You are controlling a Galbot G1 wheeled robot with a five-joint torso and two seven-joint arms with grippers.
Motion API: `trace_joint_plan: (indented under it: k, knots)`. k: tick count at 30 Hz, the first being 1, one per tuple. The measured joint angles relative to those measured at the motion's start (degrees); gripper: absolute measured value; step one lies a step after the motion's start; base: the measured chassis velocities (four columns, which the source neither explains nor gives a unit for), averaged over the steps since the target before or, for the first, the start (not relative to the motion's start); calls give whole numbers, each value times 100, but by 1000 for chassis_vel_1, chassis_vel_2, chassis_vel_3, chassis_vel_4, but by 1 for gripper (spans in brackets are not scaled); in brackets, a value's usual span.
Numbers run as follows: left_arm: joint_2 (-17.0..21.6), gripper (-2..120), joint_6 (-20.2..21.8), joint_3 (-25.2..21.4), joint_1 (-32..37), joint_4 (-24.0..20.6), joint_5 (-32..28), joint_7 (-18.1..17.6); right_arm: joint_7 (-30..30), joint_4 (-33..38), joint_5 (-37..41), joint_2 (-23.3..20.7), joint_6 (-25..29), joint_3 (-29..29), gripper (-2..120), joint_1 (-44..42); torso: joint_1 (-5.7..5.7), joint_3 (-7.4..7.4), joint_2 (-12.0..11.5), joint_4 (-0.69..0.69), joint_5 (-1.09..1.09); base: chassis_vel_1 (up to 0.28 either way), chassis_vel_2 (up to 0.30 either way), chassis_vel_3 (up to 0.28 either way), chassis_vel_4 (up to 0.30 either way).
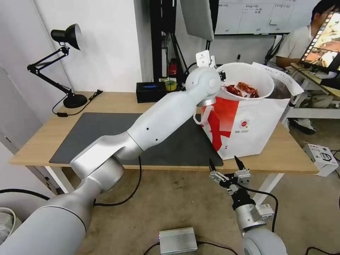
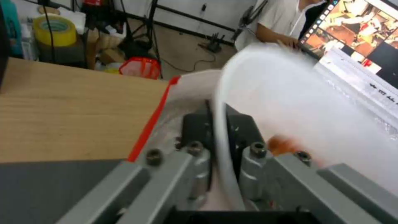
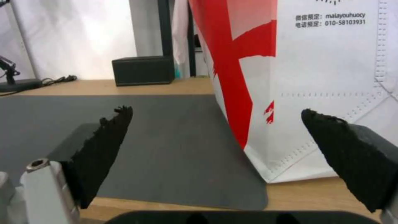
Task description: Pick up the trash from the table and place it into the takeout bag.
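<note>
You had the white round bowl (image 1: 248, 76) tilted above the open mouth of the takeout bag (image 1: 255, 131), red crayfish shells (image 1: 244, 89) heaped inside it, its rim pinched between the fingers of your left gripper (image 2: 219, 149). The bag stood on the table (image 1: 42, 138), at the right edge of the dark grey mat (image 1: 92, 131), white with a red panel and a small red round logo (image 1: 244, 123); its side read "malayouhuocy" and "010-58103931" (image 3: 330, 18). Behind the bag sat a black box (image 1: 150, 91). Your right gripper (image 1: 226, 165) hung spread wide in front of the bag, just above the table top, holding nothing.
</note>
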Motion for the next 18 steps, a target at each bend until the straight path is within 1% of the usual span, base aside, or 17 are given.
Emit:
trace_joint_plan:
  k: [1,2,4,5,7,8,11,12,15,16,17,18]
  knots:
    - [1,18,8,0,2,-18,-10,4,0,0,0,0,0,0,100,0,0,0,0,0,0,0,0,0,0]
    - [1,18,8,0,2,-18,-10,4,0,0,0,0,0,0,100,0,0,0,0,0,0,0,0,0,0]
    - [2,27,25,1,7,-48,-24,16,0,0,0,0,0,0,100,0,0,0,0,0,0,0,0,0,0]
    - [2,27,25,1,7,-48,-24,16,0,0,0,0,0,0,100,0,0,0,0,0,0,0,0,0,0]
    - [3,39,38,2,17,-66,-36,30,0,0,0,0,0,0,100,0,0,0,0,0,0,0,0,0,0]
    - [3,39,38,2,17,-66,-36,30,0,0,0,0,0,0,100,0,0,0,0,0,0,0,0,0,0]
    - [4,53,67,-11,23,-96,-63,44,0,0,0,0,0,0,100,0,0,0,0,0,0,0,0,0,0]
    - [4,53,67,-11,23,-96,-63,44,0,0,0,0,0,0,100,0,0,0,0,0,0,0,0,0,0]
    - [5,68,75,-15,27,-102,-45,57,0,0,0,0,0,0,100,0,0,0,0,0,0,0,0,0,0]
    - [6,71,78,-17,31,-101,-36,58,0,0,0,0,0,0,100,0,0,0,0,1,0,0,0,0,0]
    - [6,71,78,-17,31,-101,-36,58,0,0,0,0,0,0,100,0,0,0,0,1,0,0,0,0,0]
    - [6,77,81,-17,37,-98,-21,59,0,0,0,0,0,0,100,0,0,0,0,0,0,0,0,0,0]
